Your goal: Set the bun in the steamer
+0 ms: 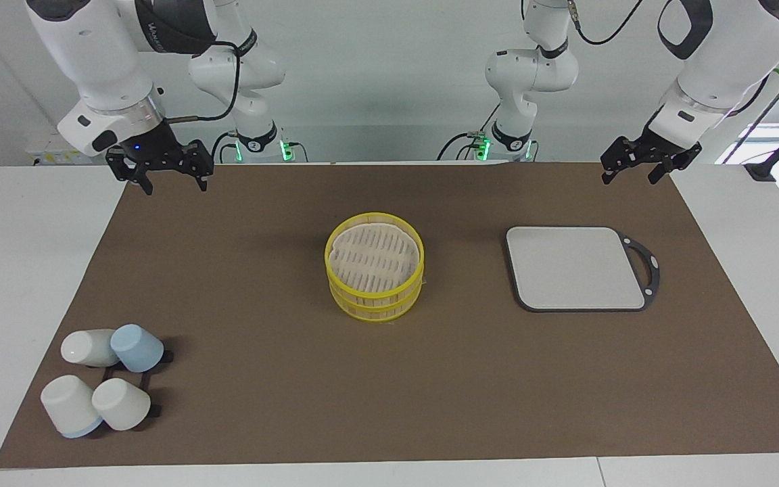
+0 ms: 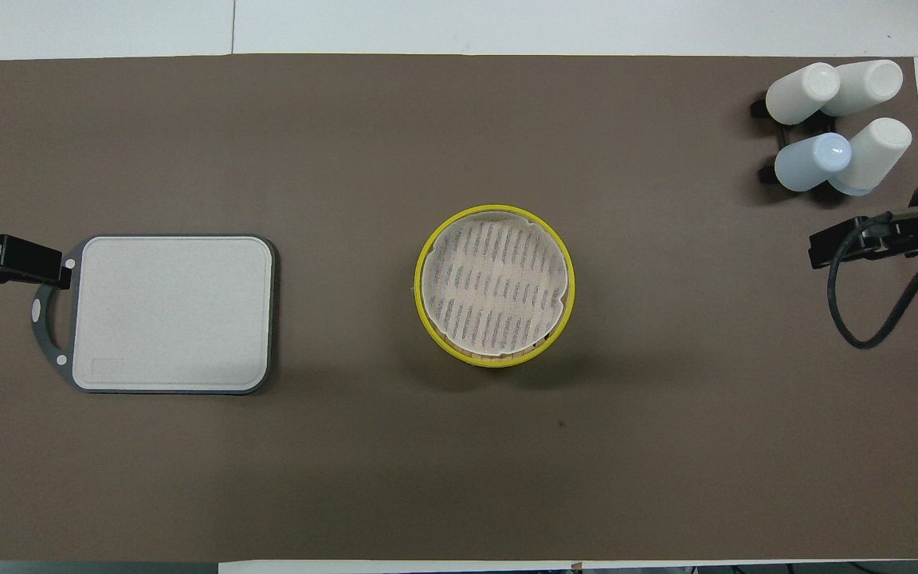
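The steamer (image 1: 376, 297) stands at the middle of the brown mat, two yellow-rimmed tiers stacked, with a pale round liner over the slatted floor of the top tier; it also shows in the overhead view (image 2: 499, 360). No bun shows in either view; the top tier holds nothing but the liner. My left gripper (image 1: 641, 168) hangs open and empty in the air over the mat's edge at the left arm's end, by the board's handle in the overhead view (image 2: 5, 261). My right gripper (image 1: 172, 174) hangs open and empty over the mat's edge at the right arm's end (image 2: 857, 239).
A grey square board (image 1: 575, 267) with a black handle lies flat toward the left arm's end (image 2: 172, 315). Several white and blue cups (image 1: 105, 379) sit on a black rack at the right arm's end, farther from the robots than the steamer (image 2: 837, 123).
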`<state>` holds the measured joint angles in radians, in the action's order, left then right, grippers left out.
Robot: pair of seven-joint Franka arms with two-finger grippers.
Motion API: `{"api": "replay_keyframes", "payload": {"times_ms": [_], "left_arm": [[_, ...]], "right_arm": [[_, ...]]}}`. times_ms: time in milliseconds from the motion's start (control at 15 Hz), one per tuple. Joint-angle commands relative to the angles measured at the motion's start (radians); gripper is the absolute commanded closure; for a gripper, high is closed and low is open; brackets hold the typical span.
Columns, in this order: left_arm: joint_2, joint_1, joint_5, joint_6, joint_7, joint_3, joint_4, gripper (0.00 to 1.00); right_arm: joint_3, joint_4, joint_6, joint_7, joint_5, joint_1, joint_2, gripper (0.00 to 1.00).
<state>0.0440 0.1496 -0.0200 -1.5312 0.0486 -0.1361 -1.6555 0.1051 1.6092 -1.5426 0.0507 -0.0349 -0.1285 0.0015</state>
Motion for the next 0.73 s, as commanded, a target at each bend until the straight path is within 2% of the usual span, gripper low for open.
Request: {"api": "replay_keyframes", "payload": {"times_ms": [0,667], "left_arm": [[-0.006,0.002,-0.011,0.009,0.014,-0.008,0.014,0.00],[-0.006,0.004,-0.011,0.009,0.013,-0.008,0.014,0.00]], "right_arm": [[0.027,-0.016,0.028,0.029,0.015,0.001,0.003,0.00],[0.028,-0.011,0.013,0.029,0.017,-0.005,0.003,0.00]]}}
